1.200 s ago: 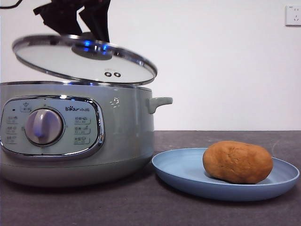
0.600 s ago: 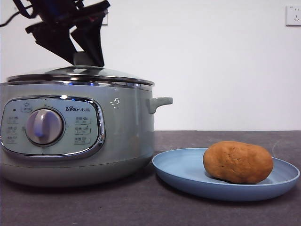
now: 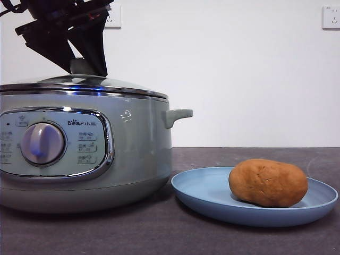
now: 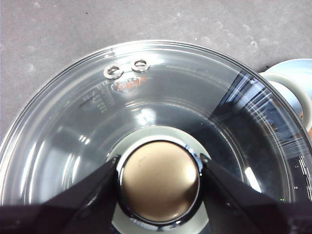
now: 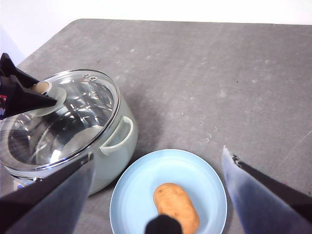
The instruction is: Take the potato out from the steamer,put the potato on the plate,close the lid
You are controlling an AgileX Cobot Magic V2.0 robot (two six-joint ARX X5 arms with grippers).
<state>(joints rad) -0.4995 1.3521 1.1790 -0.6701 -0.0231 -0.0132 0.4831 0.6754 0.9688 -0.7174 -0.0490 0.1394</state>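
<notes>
Grey table [image 3: 159, 234]: lid [image 4: 161, 112] seated on steamer [image 3: 133, 154] rim.

Lid [image 3: 79, 85] on steamer [image 3: 133, 154]; potato [image 3: 268, 183] on plate [image 3: 202, 191] beside it.

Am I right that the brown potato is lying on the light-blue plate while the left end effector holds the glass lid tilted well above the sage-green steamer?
Not quite. The clear glass lid sits level on the pale sage-green steamer, as the front view shows. The rest holds: the left end effector grips the lid's knob, and the brown oval potato lies on the round light-blue plate.
</notes>
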